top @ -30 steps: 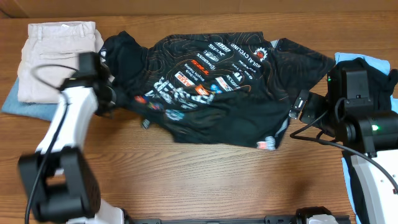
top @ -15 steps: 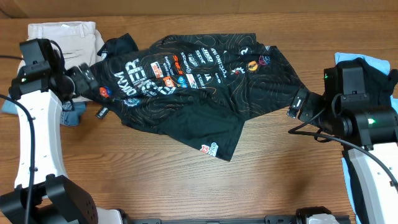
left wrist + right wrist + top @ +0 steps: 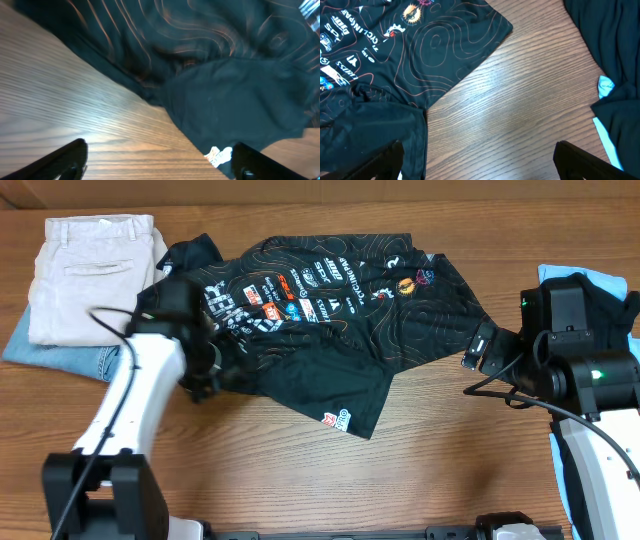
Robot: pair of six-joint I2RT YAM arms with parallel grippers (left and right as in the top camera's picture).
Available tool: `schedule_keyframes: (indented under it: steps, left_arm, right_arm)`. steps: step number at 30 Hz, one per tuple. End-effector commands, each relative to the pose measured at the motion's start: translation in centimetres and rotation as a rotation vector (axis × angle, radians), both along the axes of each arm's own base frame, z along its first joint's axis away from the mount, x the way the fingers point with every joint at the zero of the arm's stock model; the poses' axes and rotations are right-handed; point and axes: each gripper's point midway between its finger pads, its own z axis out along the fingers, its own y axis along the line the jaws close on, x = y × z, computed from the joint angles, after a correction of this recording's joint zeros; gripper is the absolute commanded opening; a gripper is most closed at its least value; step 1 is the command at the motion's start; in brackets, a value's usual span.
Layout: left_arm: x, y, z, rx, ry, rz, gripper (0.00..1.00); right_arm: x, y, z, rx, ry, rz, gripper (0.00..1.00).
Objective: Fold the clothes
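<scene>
Looking down from overhead first, I see the shirt lying rumpled across the far middle of the table. Its long axis runs left to right with a slight tilt, logos up, and a loose flap sags toward my side. The left gripper sits at the shirt's near-left edge, so the cloth lies to its right and beyond it. The right gripper hangs just beside the right-hand edge, cloth to its left. The beige trousers lie near the far-left sleeve.

On the left wrist view, the fingers stand wide apart with nothing between them and bare wood underneath. The shirt's hem crosses just ahead, leaning right.

On the right wrist view, those fingers are also spread and empty over bare wood, with the shirt's corner ahead and to the left.

I judge the left arm better placed for that near hem
</scene>
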Motion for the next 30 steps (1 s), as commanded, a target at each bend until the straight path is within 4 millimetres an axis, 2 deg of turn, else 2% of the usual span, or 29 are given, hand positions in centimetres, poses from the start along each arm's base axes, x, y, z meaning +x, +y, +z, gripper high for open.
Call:
schedule_keyframes:
  steps: [1,4,7,11,17,22,26,28,30]
  left_arm:
    - [-2.1,-2.8,-2.3,-0.043,0.086,0.106,0.89]
    - [-2.1,-5.5,-4.1,-0.063,0.036,0.085,0.86]
    - [-1.8,-7.0,-4.9,-0.059,-0.007,0.086,0.81]
    - [-2.3,-6.8,-5.9,0.025,-0.004,0.128,0.81]
    - [-2.8,-6.4,-6.7,0.061,0.026,0.199,0.81]
    - [-2.1,-5.3,-7.6,0.126,0.005,0.239,0.79]
    - [-1.6,-5.7,-8.7,0.113,0.008,0.238,0.76]
    - [-1.2,-5.9,-9.2,0.1,0.008,0.24,0.69]
    - [-0.7,-5.9,-9.3,0.087,-0.002,0.248,0.55]
  right_arm:
    - [0.3,-0.1,0.7,0.003,-0.022,-0.004,1.0]
    - [0.3,-0.1,0.7,0.003,-0.022,-0.004,1.0]
    - [0.2,-0.1,0.7,0.003,-0.02,-0.004,1.0]
    - [0.0,-0.1,0.6,0.001,-0.009,-0.004,1.0]
    - [-0.1,-0.1,0.5,0.0,-0.003,-0.004,1.0]
    - [-0.1,-0.1,0.5,0.0,-0.003,-0.004,1.0]
    - [-0.1,-0.1,0.5,0.0,-0.003,-0.004,1.0]
    - [-0.2,-0.1,0.5,0.0,-0.002,-0.004,1.0]
    - [-0.2,-0.1,0.5,0.0,0.0,-0.004,1.0]
